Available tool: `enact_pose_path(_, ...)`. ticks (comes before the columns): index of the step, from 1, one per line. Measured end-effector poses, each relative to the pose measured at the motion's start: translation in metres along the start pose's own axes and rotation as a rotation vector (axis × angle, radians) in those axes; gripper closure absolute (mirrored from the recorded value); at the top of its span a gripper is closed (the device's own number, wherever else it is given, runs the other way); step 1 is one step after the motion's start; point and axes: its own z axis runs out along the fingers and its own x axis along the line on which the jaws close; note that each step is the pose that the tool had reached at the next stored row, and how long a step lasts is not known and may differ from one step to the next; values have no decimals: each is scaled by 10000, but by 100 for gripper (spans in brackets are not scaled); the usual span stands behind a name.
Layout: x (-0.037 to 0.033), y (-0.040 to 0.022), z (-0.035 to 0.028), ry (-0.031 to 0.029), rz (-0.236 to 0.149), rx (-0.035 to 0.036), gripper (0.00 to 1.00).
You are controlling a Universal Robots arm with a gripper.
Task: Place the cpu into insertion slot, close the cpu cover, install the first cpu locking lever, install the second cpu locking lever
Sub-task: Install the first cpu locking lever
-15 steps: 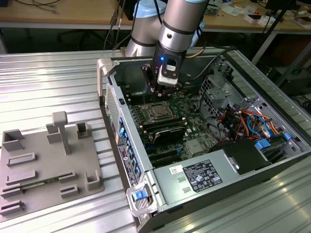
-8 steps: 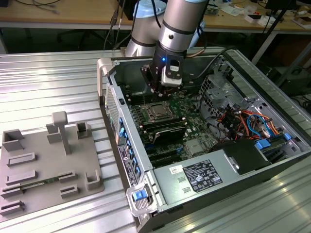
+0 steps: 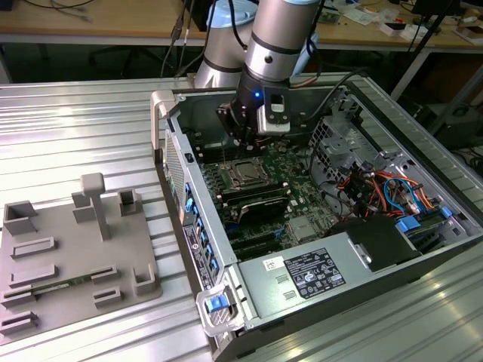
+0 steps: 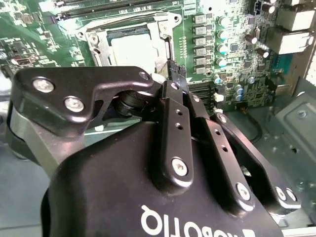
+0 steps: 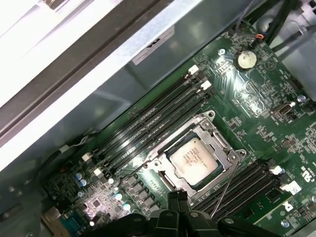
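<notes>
Silvery cpu (image 5: 193, 157) seated in the insertion slot (image 5: 169, 174), cpu cover (image 5: 224, 145) flat around it, thin lever wire (image 5: 227, 182) raised alongside, gripper (image 5: 177, 197) pressed together just beside the socket's edge

Counter (image 3: 75, 128): ribbed silvery metal, dull sheen. Grey block tray (image 3: 68, 264): matt plastic, slightly rough look. Computer case (image 3: 423, 128): grey sheet metal, matt, with a blue plastic latch (image 3: 219, 303). Power supply box (image 3: 260, 298): plain grey metal with a white paper-like label. Robot arm (image 3: 275, 38): smooth silver-grey metal tube, soft gloss. Gripper (image 4: 173, 86): black, smooth, semi-matt, shiny metal screw heads. Motherboard (image 5: 256, 113): green board, lightly glossy. Memory slots (image 5: 148, 128): black plastic. Cpu (image 5: 193, 157): pale silvery metal top, satin finish. Cpu cover (image 5: 224, 142): thin bright metal, reflective.
</notes>
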Motion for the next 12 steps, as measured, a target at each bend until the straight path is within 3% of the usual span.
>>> enact_pose_path(8, 120, -94, 10, 1, -413, -18, 89)
enact_pose_path(12, 147, -114, 20, 19, -676, -56, 89)
